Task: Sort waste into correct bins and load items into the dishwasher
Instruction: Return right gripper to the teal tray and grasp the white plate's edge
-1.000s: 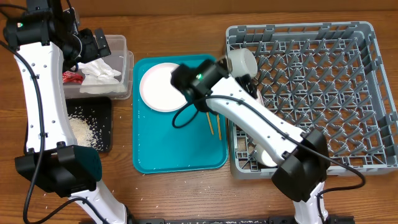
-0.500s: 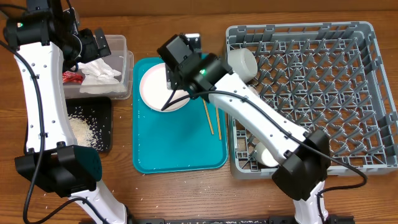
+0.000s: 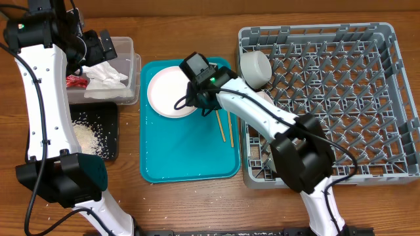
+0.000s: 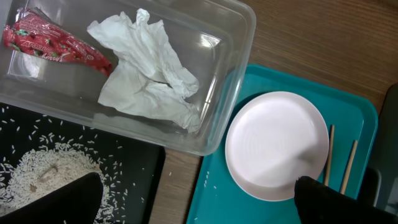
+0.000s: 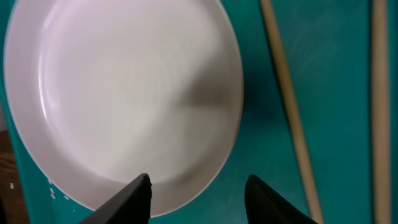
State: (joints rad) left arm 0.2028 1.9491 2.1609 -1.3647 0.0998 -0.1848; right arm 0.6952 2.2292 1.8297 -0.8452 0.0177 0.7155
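Observation:
A pale pink plate (image 3: 164,92) lies on the teal tray (image 3: 190,157), with two wooden chopsticks (image 3: 221,126) to its right. My right gripper (image 3: 199,99) is open low over the plate's right edge; in the right wrist view its fingers (image 5: 199,186) straddle the rim of the plate (image 5: 124,93), beside a chopstick (image 5: 289,112). My left gripper (image 3: 105,44) is open (image 4: 199,199) and empty, high above the clear tub (image 3: 134,65). The tub holds the red wrapper (image 4: 56,45) and white napkin (image 4: 149,81). Rice (image 4: 37,171) lies in the black tray (image 4: 137,168).
The grey dish rack (image 3: 341,98) fills the right side. A white cup (image 3: 256,67) lies on its side in its far-left corner area at the top, and a small white bowl (image 3: 279,165) shows partly under my right arm. Loose rice grains dot the wood by the black tray.
My right gripper has left the white cup in the rack, swung left over the teal tray, and come down at the plate's right edge. The left arm has not moved.

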